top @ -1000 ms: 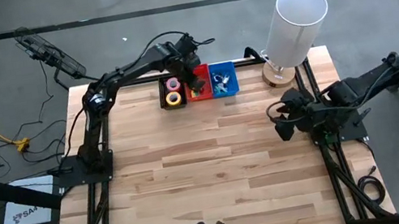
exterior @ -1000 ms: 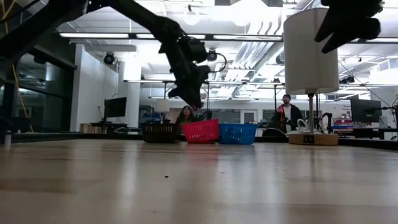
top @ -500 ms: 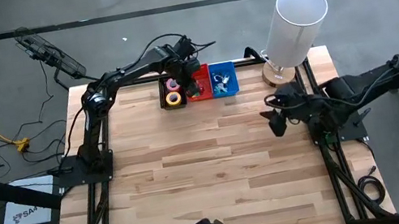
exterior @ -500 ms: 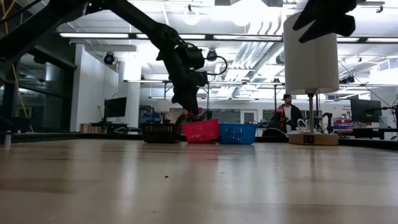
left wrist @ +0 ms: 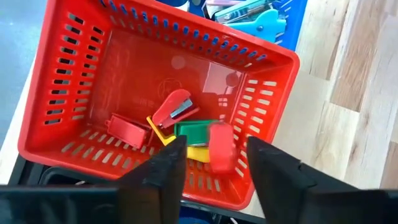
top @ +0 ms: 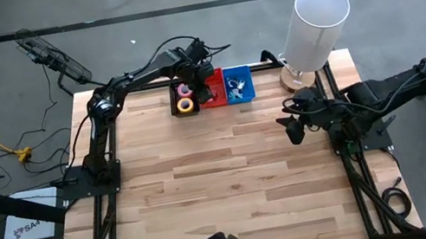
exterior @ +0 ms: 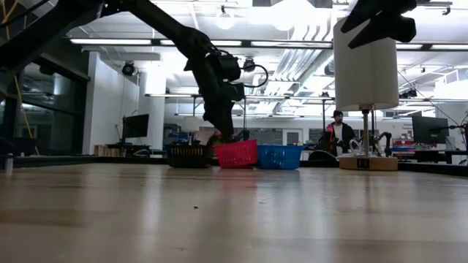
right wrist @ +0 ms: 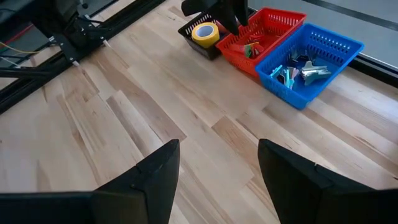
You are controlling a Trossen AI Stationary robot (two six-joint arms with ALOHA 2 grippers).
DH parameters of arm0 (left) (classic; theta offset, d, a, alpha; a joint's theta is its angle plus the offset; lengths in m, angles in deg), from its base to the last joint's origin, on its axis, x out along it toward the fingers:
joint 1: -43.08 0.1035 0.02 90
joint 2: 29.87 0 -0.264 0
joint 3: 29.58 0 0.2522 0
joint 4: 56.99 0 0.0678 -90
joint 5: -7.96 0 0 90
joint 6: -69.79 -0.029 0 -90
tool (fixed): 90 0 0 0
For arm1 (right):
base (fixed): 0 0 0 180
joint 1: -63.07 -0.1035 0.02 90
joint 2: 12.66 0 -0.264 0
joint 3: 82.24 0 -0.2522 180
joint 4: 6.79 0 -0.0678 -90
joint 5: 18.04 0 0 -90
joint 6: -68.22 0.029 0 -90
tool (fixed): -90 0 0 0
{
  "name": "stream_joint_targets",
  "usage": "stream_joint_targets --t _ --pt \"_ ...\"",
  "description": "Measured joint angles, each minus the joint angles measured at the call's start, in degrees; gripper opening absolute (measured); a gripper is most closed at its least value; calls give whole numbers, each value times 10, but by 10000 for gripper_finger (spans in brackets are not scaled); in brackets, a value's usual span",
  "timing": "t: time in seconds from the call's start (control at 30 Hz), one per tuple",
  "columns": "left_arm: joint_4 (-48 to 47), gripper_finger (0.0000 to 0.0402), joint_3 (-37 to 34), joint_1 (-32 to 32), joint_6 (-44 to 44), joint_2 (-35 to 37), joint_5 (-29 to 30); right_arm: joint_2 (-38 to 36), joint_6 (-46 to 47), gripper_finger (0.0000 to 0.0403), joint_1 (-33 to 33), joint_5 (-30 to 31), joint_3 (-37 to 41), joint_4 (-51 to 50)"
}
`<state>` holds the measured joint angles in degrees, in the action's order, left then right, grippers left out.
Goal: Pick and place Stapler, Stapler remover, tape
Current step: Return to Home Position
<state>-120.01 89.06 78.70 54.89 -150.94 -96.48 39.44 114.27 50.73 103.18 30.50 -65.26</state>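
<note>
High view: left gripper point(top: 205, 86), fingers spread and empty, over the red bin point(left wrist: 68, 81) at twelve o'clock, red stapler point(left wrist: 176, 109) inside; tape point(top: 185, 105) in the black bin point(top: 174, 100) alongside. Right gripper point(top: 294, 130), spread, empty, three o'clock, near the white lamp point(top: 315, 22).

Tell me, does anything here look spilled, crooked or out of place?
Nothing much stands out. The staplers lie in a jumbled heap inside the red bin, below the open left gripper, and nothing lies spilled on the table.
</note>
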Motion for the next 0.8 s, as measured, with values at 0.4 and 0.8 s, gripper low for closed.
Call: stream_joint_targets --t 0.4,0.8 --pt "-48 225 46 0 1 0 0 0 7 208 0 -9 0 0" --pt "-213 225 191 3 -16 0 36 -6 -34 208 0 -108 0 66"
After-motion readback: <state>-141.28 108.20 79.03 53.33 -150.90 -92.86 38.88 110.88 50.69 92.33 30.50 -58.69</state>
